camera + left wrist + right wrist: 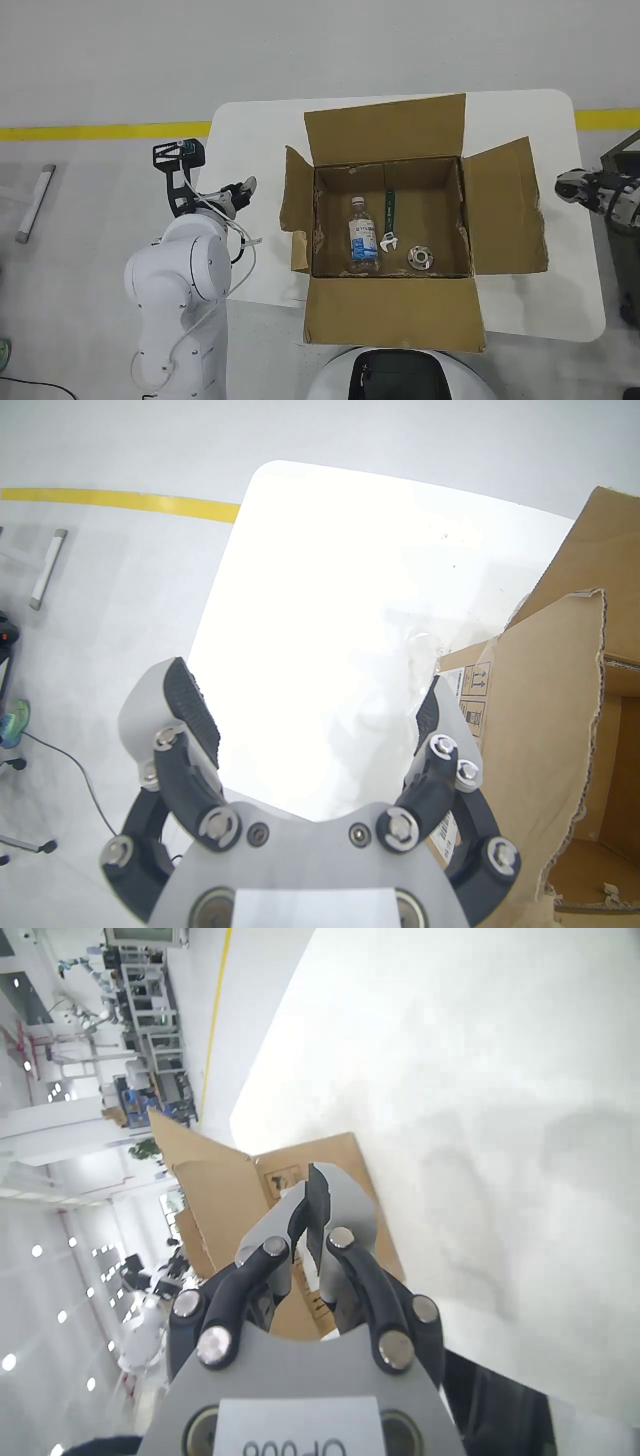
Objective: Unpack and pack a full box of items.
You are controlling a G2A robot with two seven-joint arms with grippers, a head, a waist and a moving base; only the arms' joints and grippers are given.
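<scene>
An open cardboard box (390, 310) stands in the middle of the white table (255, 140), all flaps folded out. On its floor lie a clear water bottle (363, 233), a wrench with a green handle (389, 222) and a round metal fitting (420, 259). My left gripper (242, 191) hovers over the table's left part, beside the box's torn left flap (545, 710). In the left wrist view this gripper (305, 700) is open with nothing between its pads. My right gripper (570, 186) hangs off the table's right edge, and in its own view it (311, 1200) is shut and empty, pointing at the box (325, 1155).
Bare tabletop (325, 600) lies left of the box, with a narrower strip to its right (575, 280). A yellow floor line (100, 131) runs behind the table. A grey bar (33, 202) lies on the floor at far left.
</scene>
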